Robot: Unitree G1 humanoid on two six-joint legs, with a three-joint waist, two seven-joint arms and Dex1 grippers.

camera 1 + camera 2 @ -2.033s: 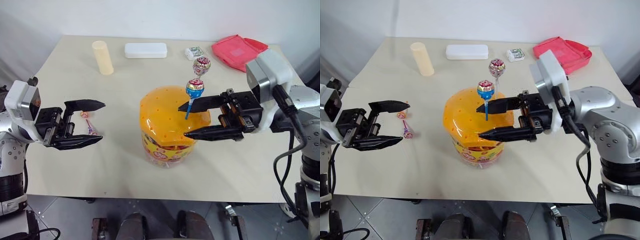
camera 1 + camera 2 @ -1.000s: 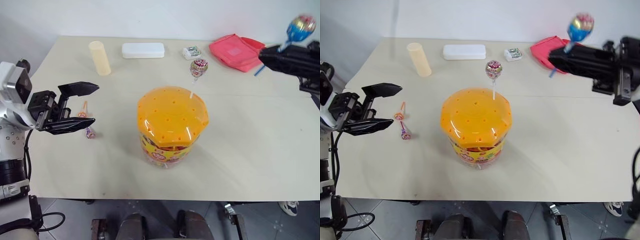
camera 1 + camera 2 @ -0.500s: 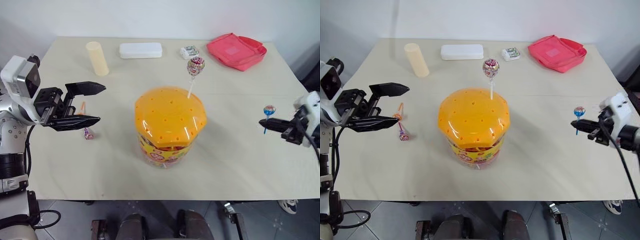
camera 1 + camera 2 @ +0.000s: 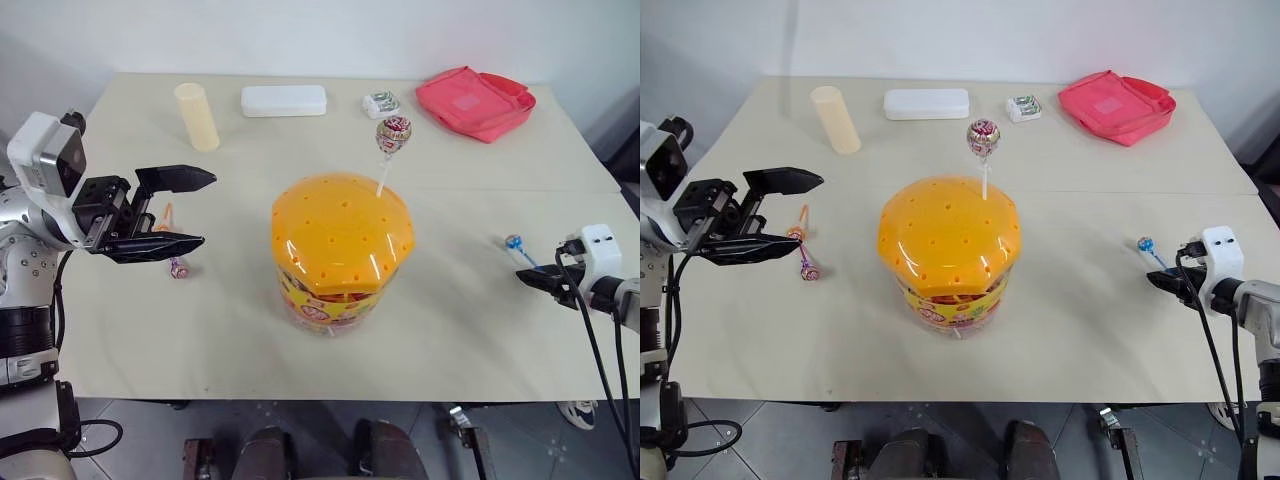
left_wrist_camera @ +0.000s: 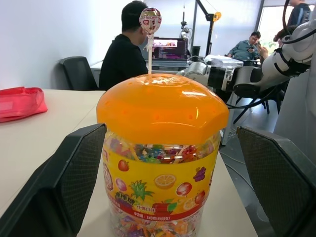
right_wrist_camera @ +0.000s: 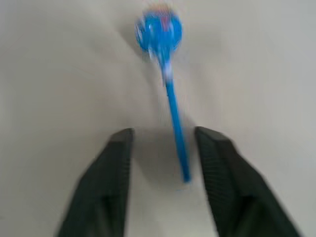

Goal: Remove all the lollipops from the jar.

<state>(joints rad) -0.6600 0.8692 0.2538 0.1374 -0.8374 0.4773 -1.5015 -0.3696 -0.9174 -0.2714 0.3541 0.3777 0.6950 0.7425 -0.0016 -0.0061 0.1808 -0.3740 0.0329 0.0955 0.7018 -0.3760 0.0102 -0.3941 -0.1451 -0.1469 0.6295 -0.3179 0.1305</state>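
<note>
My right claw (image 6: 163,148), open by the bench's right edge, straddles the blue lollipop (image 6: 159,30); withdrawing carelessly could flick it off that edge.

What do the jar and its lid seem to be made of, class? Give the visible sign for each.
The jar: likely clear plastic, since the sweets inside show through its wall.
The lid: probably glossy orange plastic, slightly translucent, with bright highlights on its dome.
</note>
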